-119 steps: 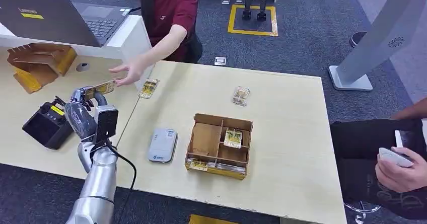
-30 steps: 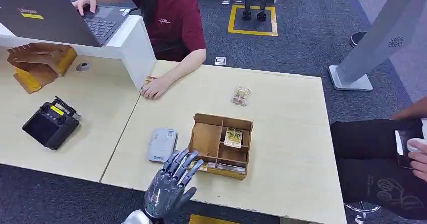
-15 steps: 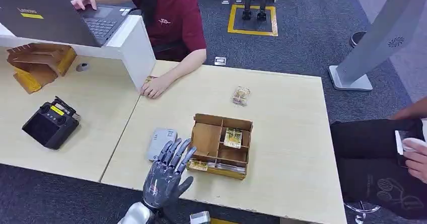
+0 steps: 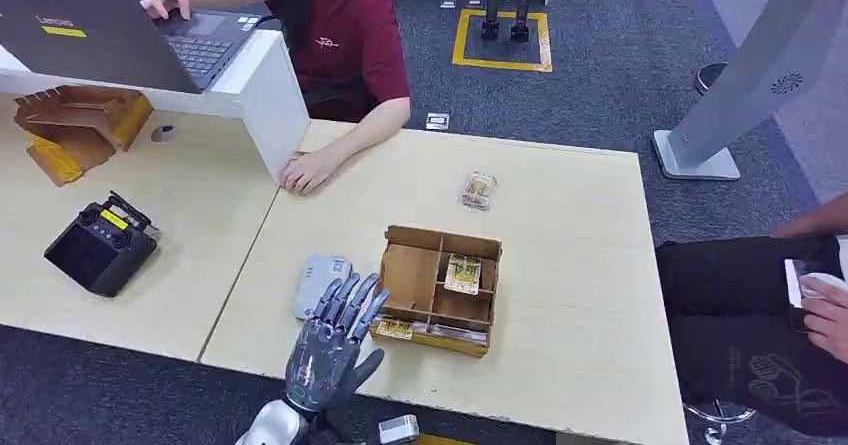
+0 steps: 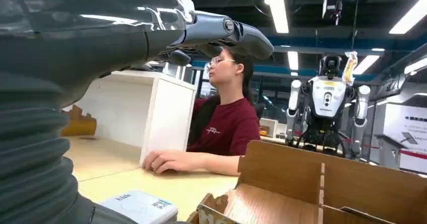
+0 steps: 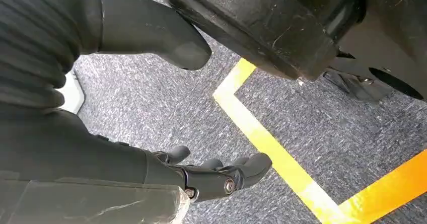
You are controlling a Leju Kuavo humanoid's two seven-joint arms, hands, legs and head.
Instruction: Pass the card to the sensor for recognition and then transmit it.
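My left hand hovers over the table's front edge with its fingers spread and nothing in it. Its fingertips reach over the near end of the grey card sensor, just left of the cardboard sorting box. A yellow card lies in the back right compartment of the box and another card in its front slot. In the left wrist view the left hand stretches above the sensor and the box. My right hand hangs over the floor, holding nothing, fingers loosely extended.
A person in a red shirt sits behind the table, one hand flat beside the white divider, the other on a laptop. A wrapped card pack lies a little right of centre. A black device sits left. Another person sits right.
Four seconds ago my left hand held a card out to the person's hand near the divider. Now that hand is empty near the front edge, having swung back and rightward over the sensor.
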